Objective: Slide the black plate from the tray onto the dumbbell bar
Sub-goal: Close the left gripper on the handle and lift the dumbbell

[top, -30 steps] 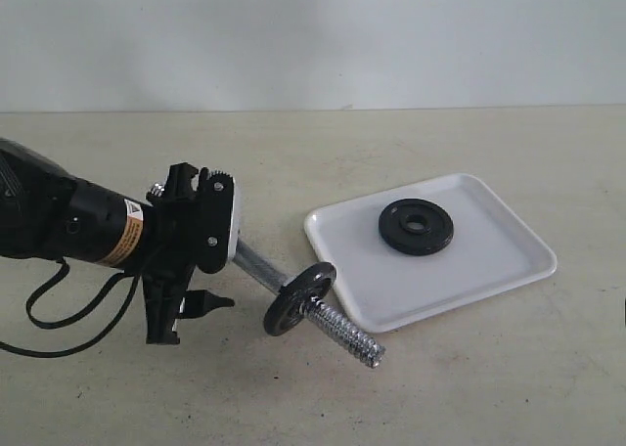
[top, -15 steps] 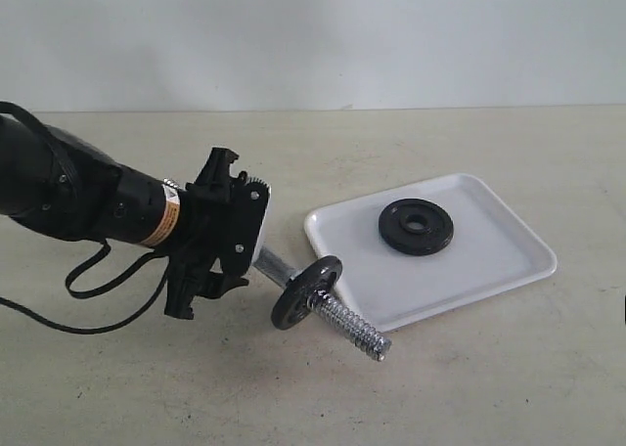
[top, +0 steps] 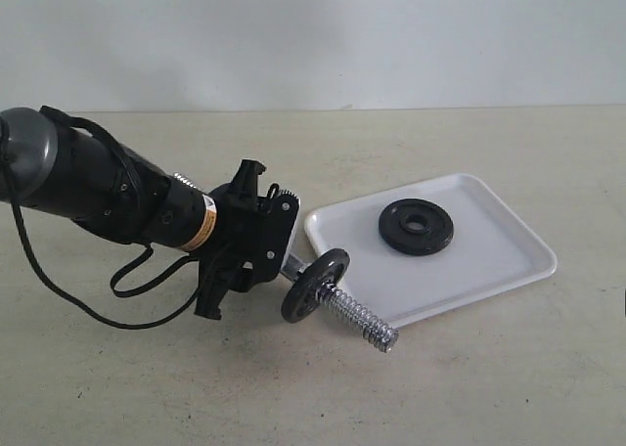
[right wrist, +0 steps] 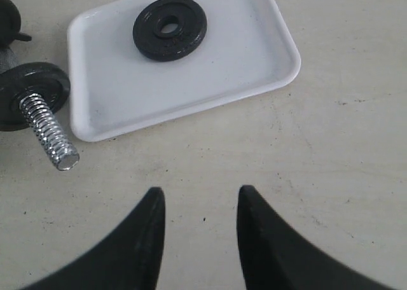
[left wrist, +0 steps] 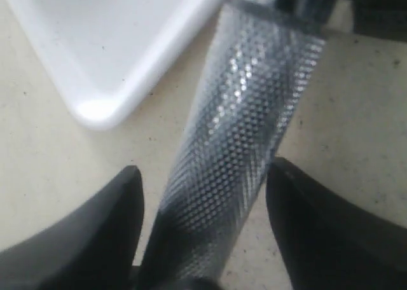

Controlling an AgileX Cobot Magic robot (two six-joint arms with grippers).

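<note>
One black plate [top: 416, 227] [right wrist: 170, 28] lies flat on the white tray [top: 489, 260] [right wrist: 241, 67]. A second black plate [top: 315, 285] [right wrist: 32, 94] sits threaded on the dumbbell bar [top: 357, 317] [left wrist: 248, 124] [right wrist: 48, 134], standing on edge just off the tray's near left corner. My left gripper [top: 281, 253] [left wrist: 203, 172] is part open around the bar's knurled middle; the bar slopes down and its threaded end points toward the table in front of the tray. My right gripper [right wrist: 198, 191] is open over bare table, short of the tray, and is out of the exterior view.
The left arm [top: 88, 187] and its looping black cable [top: 132, 285] lie across the left side of the beige table [top: 489, 387]. A pale wall [top: 313, 35] runs along the back.
The left arm has swung right and lower with the bar, bringing the threaded plate up against the tray's corner. The plate on the tray has not moved.
</note>
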